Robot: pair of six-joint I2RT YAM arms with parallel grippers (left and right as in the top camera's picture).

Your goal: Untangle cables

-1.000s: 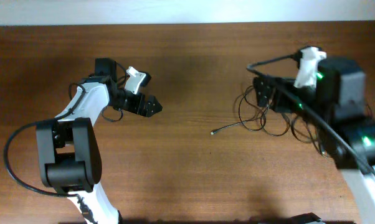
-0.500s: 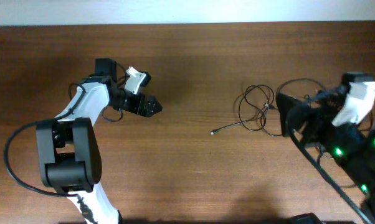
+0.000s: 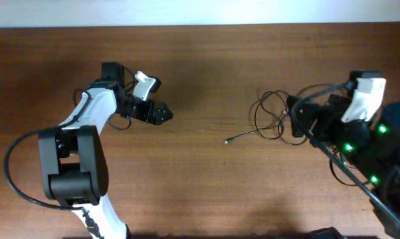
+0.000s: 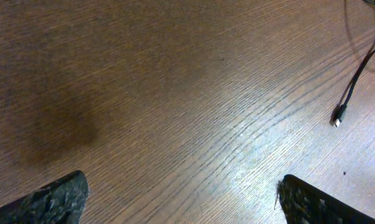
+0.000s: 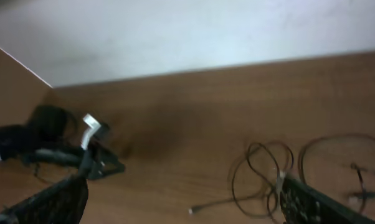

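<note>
Black cables (image 3: 273,114) not yet untangled

Left hand (image 3: 161,114) hangs spread and empty, well apart. Cables lie looped together right of centre on the worktop (image 3: 206,186), one plug (image 3: 228,140) trailing free. Right hand (image 3: 297,121), spread too, hovers high above them.

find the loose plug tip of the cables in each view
Overhead: the plug tip lies right of centre, below-left of the loops.
Left wrist: near the right edge, about mid-height.
Right wrist: bottom centre, blurred.
Shared landmark: the cables, whose thin strand runs from the tip up into the loops.
</note>
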